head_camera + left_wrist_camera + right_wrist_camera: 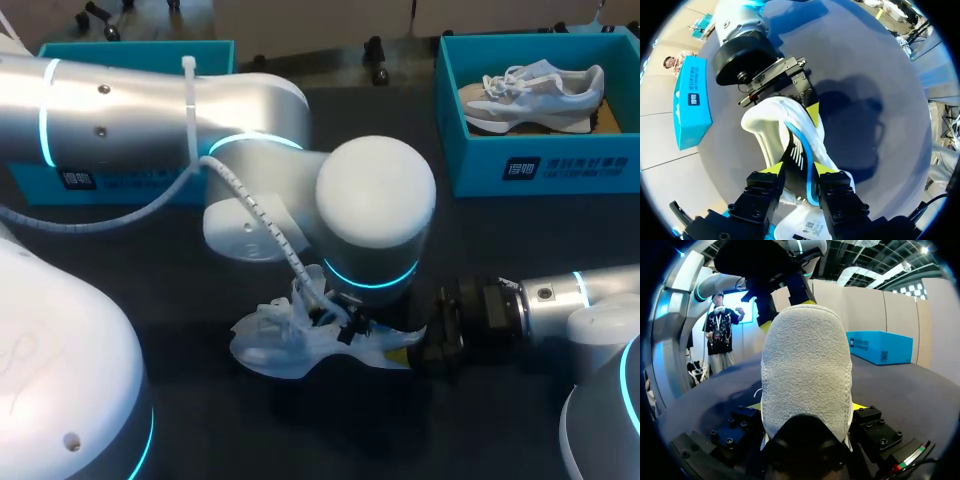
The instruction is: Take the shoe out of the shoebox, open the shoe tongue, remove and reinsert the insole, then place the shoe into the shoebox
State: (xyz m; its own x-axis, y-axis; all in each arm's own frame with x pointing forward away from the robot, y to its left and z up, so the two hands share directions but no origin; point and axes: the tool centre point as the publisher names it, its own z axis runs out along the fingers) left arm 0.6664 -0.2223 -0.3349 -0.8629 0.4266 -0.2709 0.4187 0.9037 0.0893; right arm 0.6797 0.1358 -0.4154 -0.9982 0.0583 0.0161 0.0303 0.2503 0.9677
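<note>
Dark table (170,300) | left gripper (799,172) part open at shoe's opening | right gripper (806,406) clamping its heel

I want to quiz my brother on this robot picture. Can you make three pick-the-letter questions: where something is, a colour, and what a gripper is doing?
1. Where is the grey-and-white shoe? A in the right box. B under the left arm. C on the bare table.
2. What colour is the left box? A red. B yellow. C blue.
3. What is the right gripper doing? A hanging open. B shut on the white shoe. C holding a box.
Answers: 1 A, it lies inside that box. 2 C, its walls are blue. 3 B, it clamps the heel from both sides.
</note>
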